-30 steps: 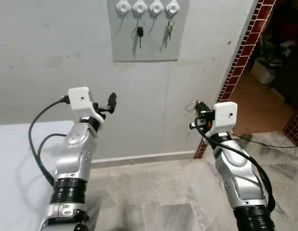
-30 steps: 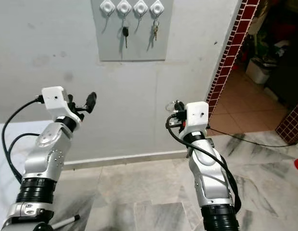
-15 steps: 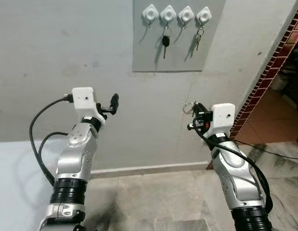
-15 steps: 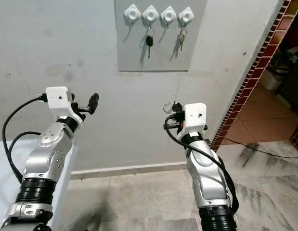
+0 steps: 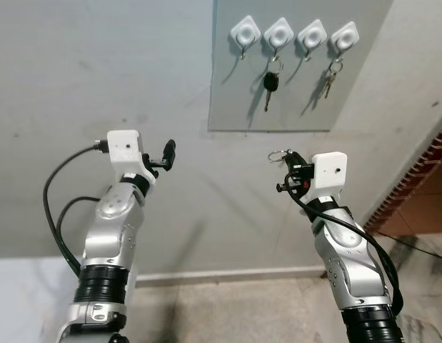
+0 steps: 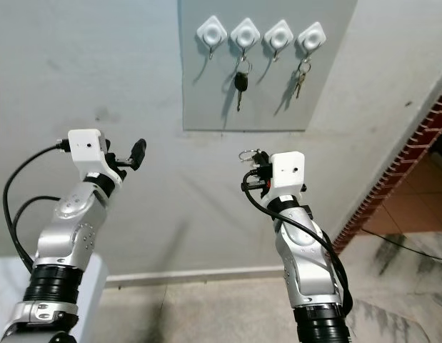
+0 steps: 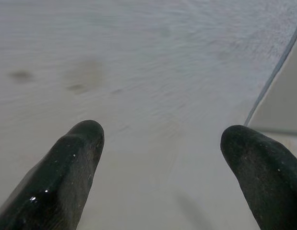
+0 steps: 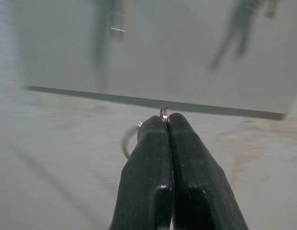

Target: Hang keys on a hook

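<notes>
A grey board (image 5: 299,107) on the wall carries a row of white diamond hooks (image 5: 245,31). A black car key (image 5: 268,82) hangs from the second hook and a small bunch of keys (image 5: 328,80) from the fourth. The first hook and the third hook (image 5: 312,33) are bare. My right gripper (image 5: 286,158) is raised below the board, shut on a metal key ring (image 8: 163,112) that pokes out past its fingertips (image 8: 153,129). My left gripper (image 5: 169,150) is raised to the left of the board, open (image 7: 162,139), facing bare wall.
A red-brick door frame (image 5: 420,179) runs down the right side, with a tiled floor beyond it. Grey marble floor (image 5: 228,314) meets the wall below. A white surface (image 5: 21,300) lies at the lower left beside my left arm.
The camera has moved closer to the wall and turned left, so the hook board sits lower, further right and larger in view. Both arms keep their raised pose; the right gripper still holds the ring.
</notes>
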